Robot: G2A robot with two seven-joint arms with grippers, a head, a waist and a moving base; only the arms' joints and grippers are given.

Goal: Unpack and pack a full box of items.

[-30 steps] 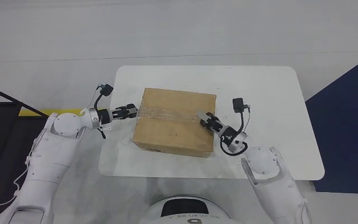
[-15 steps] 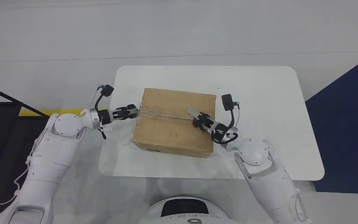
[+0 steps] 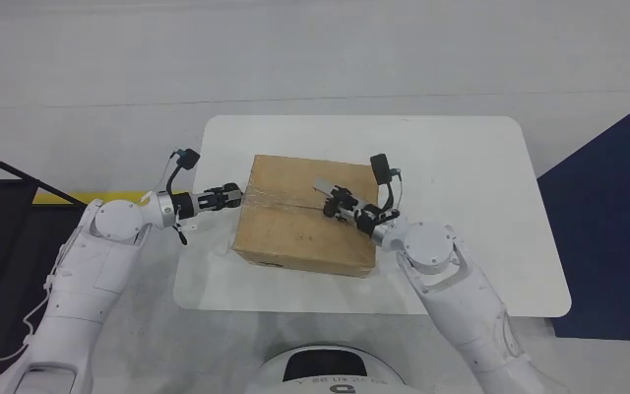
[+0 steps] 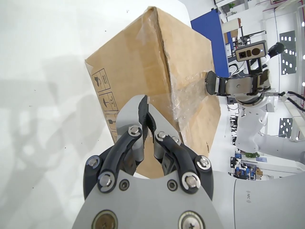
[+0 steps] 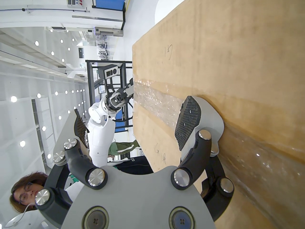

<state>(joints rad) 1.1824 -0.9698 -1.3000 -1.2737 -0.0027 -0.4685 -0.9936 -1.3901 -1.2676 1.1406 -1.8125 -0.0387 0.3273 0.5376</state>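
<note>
A closed cardboard box [image 3: 305, 236] sits in the middle of the white table [image 3: 463, 158], its top seam covered with clear tape [image 5: 155, 96]. My left gripper [image 3: 234, 192] is at the box's left end, level with the seam. In the left wrist view its fingers [image 4: 146, 117] are shut, tips against the box [image 4: 143, 60] side just below the taped edge. My right gripper [image 3: 330, 197] hovers open over the box top near its middle. One pad [image 5: 188, 122] rests on the taped seam, and the other finger [image 5: 79, 125] stands clear above.
Bare table surface lies right of the box and in front of it. A dark blue panel [image 3: 600, 227] stands off the table's right side. A black frame [image 3: 20, 197] is at the far left.
My right gripper has slid left along the taped seam, from the box's right edge to near the middle of the top. The left arm has stayed still.
</note>
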